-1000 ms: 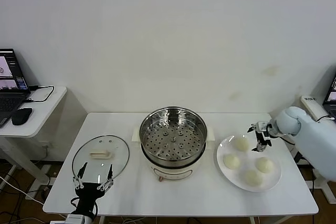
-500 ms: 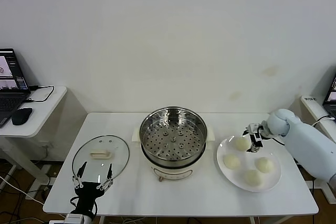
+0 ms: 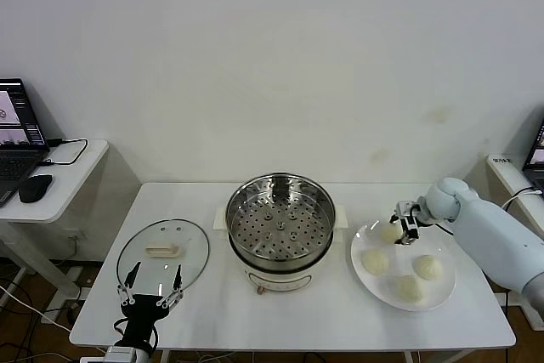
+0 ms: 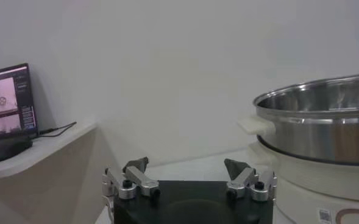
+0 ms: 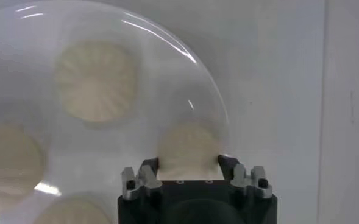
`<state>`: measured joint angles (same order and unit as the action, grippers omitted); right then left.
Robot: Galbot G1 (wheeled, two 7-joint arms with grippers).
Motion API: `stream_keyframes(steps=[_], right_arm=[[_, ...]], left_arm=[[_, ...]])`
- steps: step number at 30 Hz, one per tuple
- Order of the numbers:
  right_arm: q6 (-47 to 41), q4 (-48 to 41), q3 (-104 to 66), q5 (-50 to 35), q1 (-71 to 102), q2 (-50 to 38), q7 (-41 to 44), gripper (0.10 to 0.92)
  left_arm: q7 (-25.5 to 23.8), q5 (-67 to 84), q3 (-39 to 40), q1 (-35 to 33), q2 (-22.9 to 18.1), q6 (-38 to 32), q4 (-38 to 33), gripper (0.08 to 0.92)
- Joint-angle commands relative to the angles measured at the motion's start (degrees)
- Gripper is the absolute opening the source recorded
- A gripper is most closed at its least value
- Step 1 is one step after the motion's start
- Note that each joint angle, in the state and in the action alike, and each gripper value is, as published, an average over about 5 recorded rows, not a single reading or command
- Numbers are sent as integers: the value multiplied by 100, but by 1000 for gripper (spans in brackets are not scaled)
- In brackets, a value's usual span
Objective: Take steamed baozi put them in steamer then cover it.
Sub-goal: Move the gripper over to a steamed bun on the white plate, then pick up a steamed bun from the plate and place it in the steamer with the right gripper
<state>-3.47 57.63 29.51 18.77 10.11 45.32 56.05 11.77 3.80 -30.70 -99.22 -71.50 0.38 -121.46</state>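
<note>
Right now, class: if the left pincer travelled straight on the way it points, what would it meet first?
The left pincer, open, points along the tabletop. The steamer stands to one side of that line, so the way looks free up to the back wall, though depth is hard to judge.

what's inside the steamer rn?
Only the bare perforated tray shows inside the steamer; no baozi in it. Whatever lies under the tray is hidden. All four baozi sit on the plate.
</note>
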Motion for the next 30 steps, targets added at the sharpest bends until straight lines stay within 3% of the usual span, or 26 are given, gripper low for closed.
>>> stream_keyframes(steps=[1, 9, 18, 24, 30], right_arm=[[3, 51, 5, -6, -12, -29, 1, 504], [-92, 1069, 556, -676, -670, -826, 53, 490], [-216, 2092, 1848, -2006, -2717, -1598, 95, 496], [-161, 2342, 3144, -2847, -4471, -1172, -11, 501], [16, 2473, 3880, -3434, -5170, -169, -251, 501]], left_arm=[[1, 2, 1, -13, 2, -19, -21, 823], [-11, 18, 13, 2, 50, -22, -37, 823], [-16, 122, 66, 67, 150, -22, -43, 823], [-17, 199, 56, 79, 218, -25, -85, 823], [-27, 303, 5, 98, 251, -29, -121, 823]])
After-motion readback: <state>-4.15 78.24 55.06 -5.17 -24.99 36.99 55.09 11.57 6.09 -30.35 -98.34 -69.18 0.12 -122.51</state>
